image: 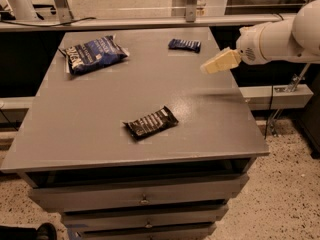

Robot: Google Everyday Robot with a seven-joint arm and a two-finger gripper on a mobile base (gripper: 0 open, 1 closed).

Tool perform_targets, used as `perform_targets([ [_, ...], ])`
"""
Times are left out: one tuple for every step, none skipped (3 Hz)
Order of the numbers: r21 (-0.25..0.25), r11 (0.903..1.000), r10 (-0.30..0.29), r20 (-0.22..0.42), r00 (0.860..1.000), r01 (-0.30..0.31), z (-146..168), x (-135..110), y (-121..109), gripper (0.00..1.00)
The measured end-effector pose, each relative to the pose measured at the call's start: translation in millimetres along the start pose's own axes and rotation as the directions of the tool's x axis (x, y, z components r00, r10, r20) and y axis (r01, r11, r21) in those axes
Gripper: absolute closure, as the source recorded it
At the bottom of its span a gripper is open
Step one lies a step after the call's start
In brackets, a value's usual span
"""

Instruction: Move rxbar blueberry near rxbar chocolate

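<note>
Grey worktop (100, 114) holds a dark-blue flat rectangular bar wrapper (184, 45) near its far right corner and a black crimped bar wrapper (150, 123) toward the front edge; the cream gripper (206, 68) hovers over the right edge.

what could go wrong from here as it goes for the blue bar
The gripper hangs over the table at its right side, close to the rxbar blueberry. That bar lies flat near the far edge, so a glancing approach could push it off the back. The blue chip bag might be mistaken for it. Setting down carelessly could knock the rxbar chocolate.
</note>
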State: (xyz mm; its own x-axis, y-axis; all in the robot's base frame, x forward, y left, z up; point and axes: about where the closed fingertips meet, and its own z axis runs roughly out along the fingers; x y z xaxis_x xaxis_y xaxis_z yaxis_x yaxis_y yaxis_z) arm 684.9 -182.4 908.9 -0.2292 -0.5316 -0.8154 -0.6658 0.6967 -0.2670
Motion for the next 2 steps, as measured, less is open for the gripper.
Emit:
perform_targets([
  [0.000,1.0000,0.000,0.000,1.000,0.000,0.1,0.0,0.1,0.00],
  [0.013,0.9998,0.016,0.022,1.000,-0.016,3.5,-1.3,1.9,0.00],
])
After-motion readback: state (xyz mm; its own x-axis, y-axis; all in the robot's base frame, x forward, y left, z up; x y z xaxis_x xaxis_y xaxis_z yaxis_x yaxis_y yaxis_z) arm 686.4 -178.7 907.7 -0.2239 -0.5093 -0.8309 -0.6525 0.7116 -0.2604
